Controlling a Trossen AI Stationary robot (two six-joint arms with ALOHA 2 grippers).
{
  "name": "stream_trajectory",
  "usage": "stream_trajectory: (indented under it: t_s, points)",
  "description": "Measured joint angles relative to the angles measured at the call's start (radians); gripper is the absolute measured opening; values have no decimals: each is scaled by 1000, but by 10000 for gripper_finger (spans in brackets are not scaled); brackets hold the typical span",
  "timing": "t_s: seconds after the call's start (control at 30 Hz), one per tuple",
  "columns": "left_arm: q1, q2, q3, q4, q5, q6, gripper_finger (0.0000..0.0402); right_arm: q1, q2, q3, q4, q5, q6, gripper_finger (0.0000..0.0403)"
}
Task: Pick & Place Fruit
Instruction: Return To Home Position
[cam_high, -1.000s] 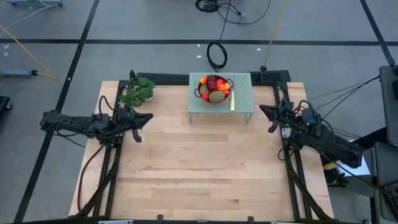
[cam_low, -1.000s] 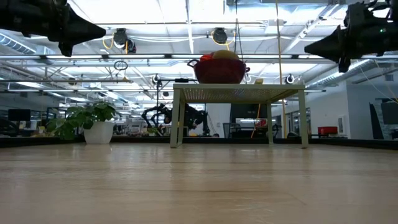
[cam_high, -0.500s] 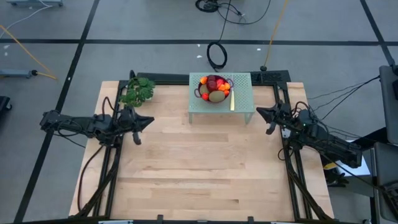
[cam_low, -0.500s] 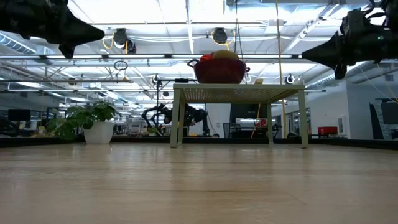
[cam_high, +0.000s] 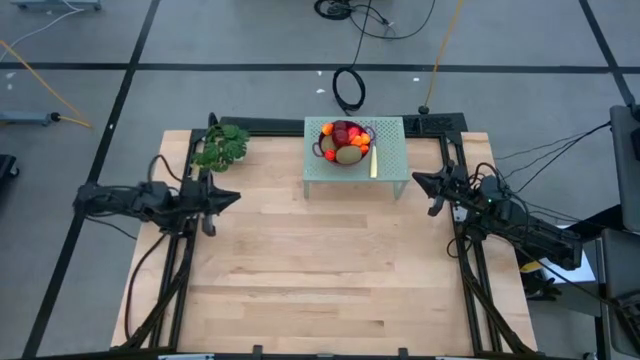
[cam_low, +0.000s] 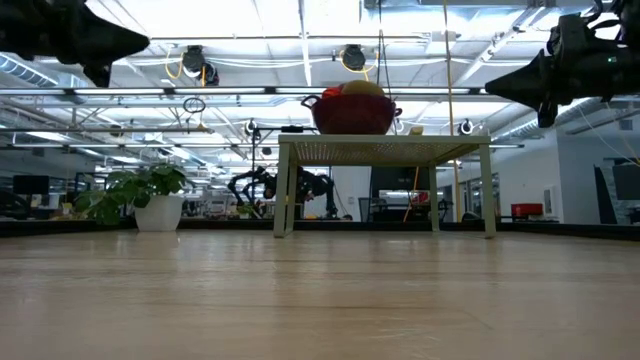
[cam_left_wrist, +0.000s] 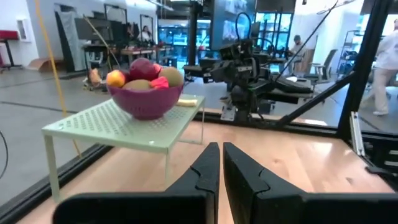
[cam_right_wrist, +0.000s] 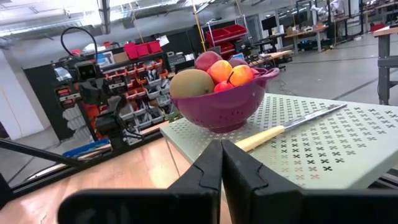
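The fruit (cam_high: 345, 140) lay heaped in a purple strainer bowl (cam_low: 352, 116): a brownish-green oval, a dark red ball and orange-red pieces showed above its rim. The bowl stood on a pale green perforated shelf (cam_high: 391, 163) at the far middle of the bench (cam_high: 320, 270), with a yellowish-handled knife (cam_high: 374, 160) lying on the shelf just beside the bowl.

The left end effector (cam_high: 235, 197) hung above the bench's left side, well apart from the shelf, its arm stretched out low and pointing toward the middle. Its fingers (cam_left_wrist: 205, 171) were pressed nearly together and held nothing. The right end effector (cam_high: 416, 181) hovered near the shelf's right end, pointing inward, its fingers (cam_right_wrist: 208, 165) likewise closed and empty.

Against half a second earlier, the left arm had drawn back toward its own side and its tip sat farther from the shelf. The right arm had not moved. Bowl, fruit and knife lay as before.

A leafy sprig (cam_high: 222, 146) sat at the bench's far left corner.
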Motion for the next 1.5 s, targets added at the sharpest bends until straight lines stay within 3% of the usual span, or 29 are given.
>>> stream_trajectory:
  t_s: [0.17, 0.3, 0.43, 0.63, 1.1, 1.2, 1.33, 1.5]
  points:
    - [-2, -112, 0, -76, 38, -19, 21, 0, 0, 0, -3, 0, 0, 0]
    - [-2, -109, -3, -86, 56, -11, 21, 0, 0, 0, -18, 0, 0, 0]
    - [-2, -109, -79, -31, 72, -17, 21, 0, 0, 0, -30, 0, 0, 0]
    - [-2, -108, -246, 187, 75, -31, 21, 0, 0, 1, -47, 0, 0, 0]
    - [-2, -109, -247, 152, 130, -47, 21, 0, 4, -1, -109, -24, -60, 0]
    - [-2, -109, -247, 150, 127, -47, 21, 0, 13, -60, -11, -24, -79, 0]
    - [-2, -109, -247, 148, 123, -67, 21, 0, 14, -177, 253, -24, -47, 0]
    - [-2, -109, -247, 147, 122, -76, 21, 0, 14, -178, 193, -24, -100, 0]
